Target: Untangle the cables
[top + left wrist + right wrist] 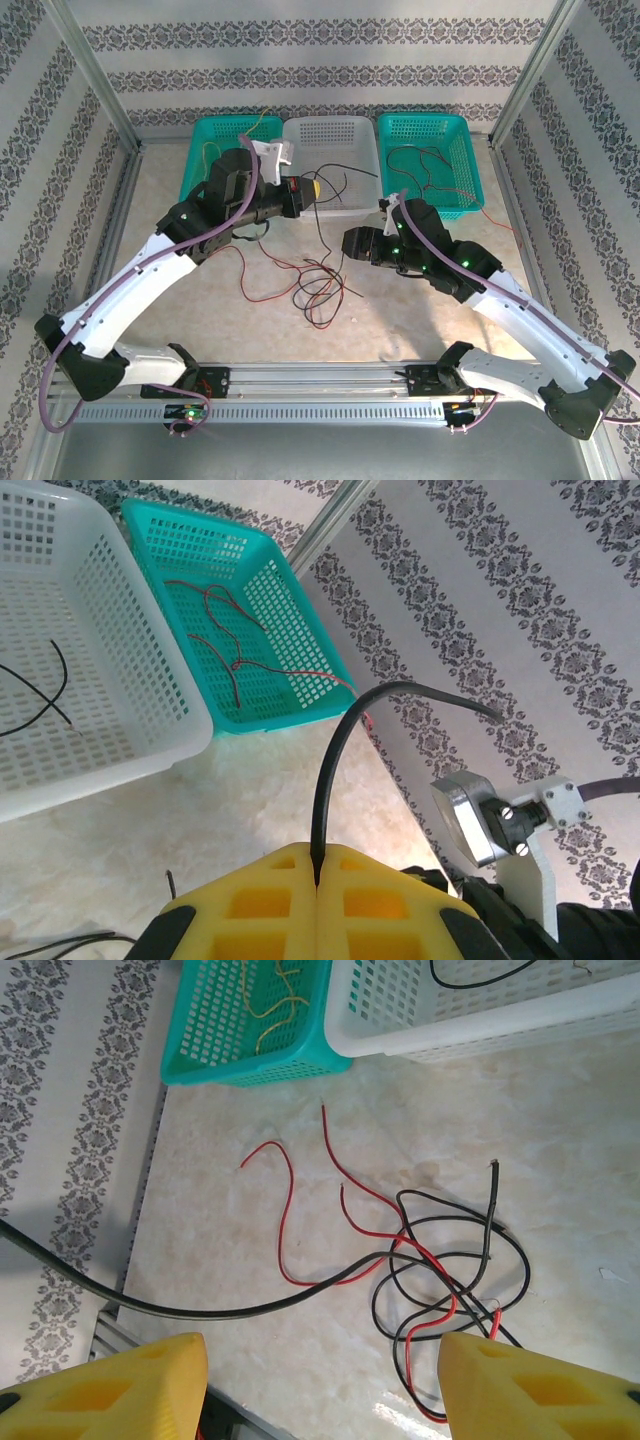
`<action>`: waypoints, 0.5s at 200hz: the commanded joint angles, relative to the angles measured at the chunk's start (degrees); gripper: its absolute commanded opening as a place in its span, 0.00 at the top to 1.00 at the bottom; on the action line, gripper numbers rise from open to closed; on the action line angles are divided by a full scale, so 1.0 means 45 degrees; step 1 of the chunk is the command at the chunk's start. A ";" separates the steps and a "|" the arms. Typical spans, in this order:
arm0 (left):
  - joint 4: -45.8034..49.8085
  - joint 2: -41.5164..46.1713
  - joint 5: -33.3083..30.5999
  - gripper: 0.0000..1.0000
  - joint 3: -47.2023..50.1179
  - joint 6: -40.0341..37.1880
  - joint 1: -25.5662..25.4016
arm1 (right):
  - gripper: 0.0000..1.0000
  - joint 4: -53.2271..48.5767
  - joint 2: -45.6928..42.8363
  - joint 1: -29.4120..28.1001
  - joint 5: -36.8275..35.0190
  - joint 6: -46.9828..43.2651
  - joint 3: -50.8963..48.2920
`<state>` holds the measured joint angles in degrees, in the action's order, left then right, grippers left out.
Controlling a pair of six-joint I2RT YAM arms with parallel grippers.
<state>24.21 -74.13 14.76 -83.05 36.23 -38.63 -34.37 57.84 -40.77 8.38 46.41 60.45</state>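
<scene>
Obs: left gripper (316, 875) was clenched on black cable (335, 750), which arched up beyond its fingertips. Right gripper (320, 1360) stood spread, holding nothing. Cable tangle (440, 1270) lay ahead between its fingers, seemingly flat. Open table (200, 1160) ran beyond to the white basket (480, 1030) edge.

The left gripper (317, 868) is seen at the bottom edge, its yellow fingers (250, 905) pressed together on a black cable (335, 750). The cable is pinched in the seam between them, rises upright and is bent over to the right, its free end hanging before the patterned wall (520, 610). A white basket (130, 630) is set at the upper left on the desk (250, 800), with another black cable (40, 705) lying inside. Just beside it on the right, a teal basket (290, 595) is placed, with red cables (230, 630) lying in it.
</scene>
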 commanded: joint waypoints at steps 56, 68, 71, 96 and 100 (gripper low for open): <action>-0.0472 -0.0503 0.1349 1.00 -0.2257 0.0765 0.0150 | 0.30 0.0450 -0.0615 -0.0128 -0.0491 0.0492 -0.0711; -0.0506 -0.0510 0.1491 1.00 -0.2450 0.0869 0.0156 | 0.30 0.0509 -0.0370 -0.0119 -0.0712 0.0563 -0.0679; -0.0515 -0.0484 0.1485 1.00 -0.2462 0.0892 0.0166 | 0.30 0.0492 -0.0286 -0.0121 -0.0801 0.0596 -0.0656; -0.0575 -0.0388 0.1398 1.00 -0.2765 0.0904 0.0201 | 0.32 0.0763 0.0263 -0.0003 -0.0731 0.0777 -0.0697; -0.0575 -0.0385 0.1388 1.00 -0.2828 0.0914 0.0223 | 0.33 0.0839 0.0317 -0.0014 -0.0695 0.0798 -0.0722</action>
<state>23.92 -76.09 19.70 -92.97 39.13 -38.50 -32.86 57.39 -40.73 6.59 48.56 57.89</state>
